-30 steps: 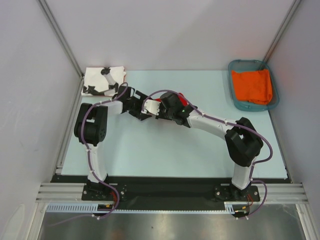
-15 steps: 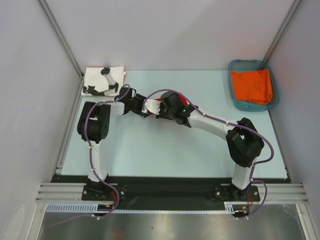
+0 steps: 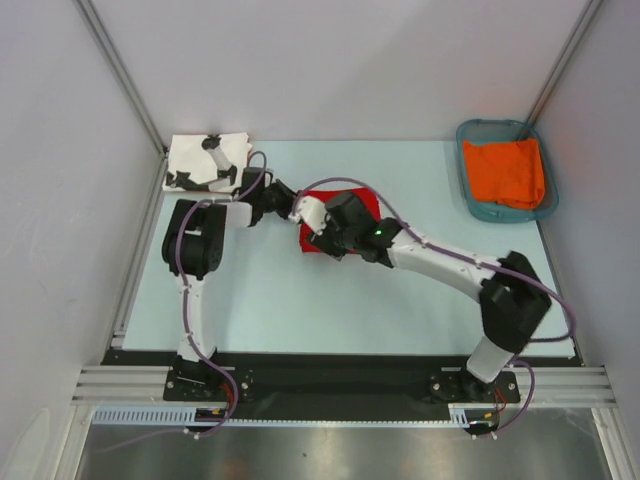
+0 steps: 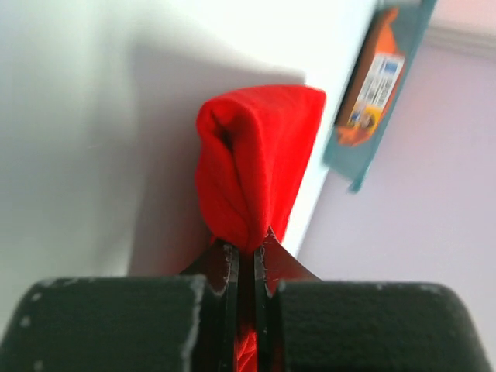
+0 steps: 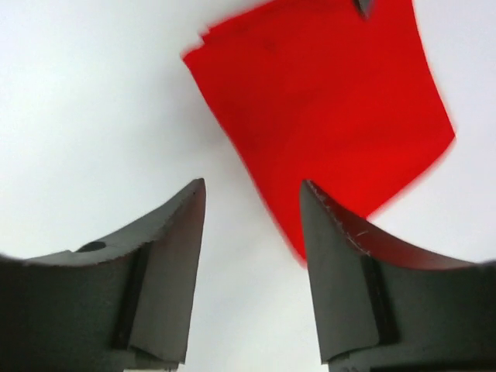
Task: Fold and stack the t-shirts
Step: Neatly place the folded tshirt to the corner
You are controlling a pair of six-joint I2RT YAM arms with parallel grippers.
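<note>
two grippers meet at the red tee (image 3: 362,203) near the middle of the table (image 3: 300,300). the left gripper (image 4: 246,252) is clenched on the tee's edge, its jaws pressed almost together with only a thin pinch of red cloth between them. in the left wrist view the tee (image 4: 256,155) runs away from that pinch as a rounded, doubled fold and casts a soft shadow on the pale surface. the right gripper (image 5: 252,190) is released, its jaws spread with nothing between them, and it hovers above the tee (image 5: 325,101). below it the tee lies flat as a folded rectangle, with layered edges showing at one corner. in the top view the left gripper (image 3: 287,198) sits at the tee's far left edge. the right gripper (image 3: 318,236) is just beside it, over the tee's near left part, and hides much of the cloth. the white tee (image 3: 205,160) with black shapes lies folded at the table's far left corner, close to the left arm and apart from the red one. a teal basket (image 3: 500,123) at the far right corner holds an orange cloth (image 3: 505,170).
</note>
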